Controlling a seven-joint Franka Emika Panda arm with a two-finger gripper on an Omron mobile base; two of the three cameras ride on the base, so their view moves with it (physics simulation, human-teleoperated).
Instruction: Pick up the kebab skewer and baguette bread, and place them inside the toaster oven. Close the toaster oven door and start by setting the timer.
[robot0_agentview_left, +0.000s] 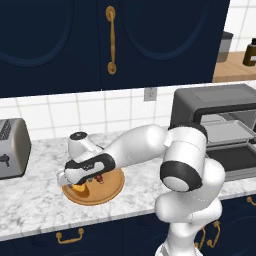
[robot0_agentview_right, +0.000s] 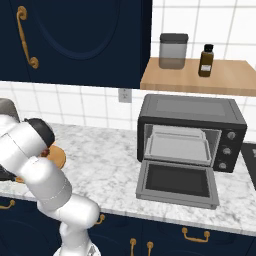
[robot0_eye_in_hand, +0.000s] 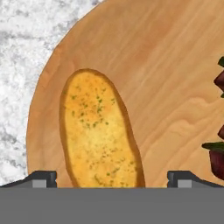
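So we're at the very first pickup here, nothing's in the toaster oven (robot0_agentview_right: 190, 132) yet and the toaster oven door (robot0_agentview_right: 177, 182) is hanging down open, ready to load. The claw (robot0_eye_in_hand: 111, 181) hovers right above the round wooden plate (robot0_eye_in_hand: 166, 78), which sits near the front edge of the tabletop (robot0_agentview_right: 105, 165), well apart from the oven. Its jaws are spread wide and empty, one tip on each side of the baguette bread (robot0_eye_in_hand: 98, 131). In the hand view the loaf's long axis runs up and away from the claw, leaning a bit left at the far end, so the jaws straddle its short width, which looks like a decent setup. The kebab skewer (robot0_eye_in_hand: 217, 144) lies just beside it toward the plate's middle, not touching the bread. My guess for the next move: drop straight down and squeeze without nudging the skewer.
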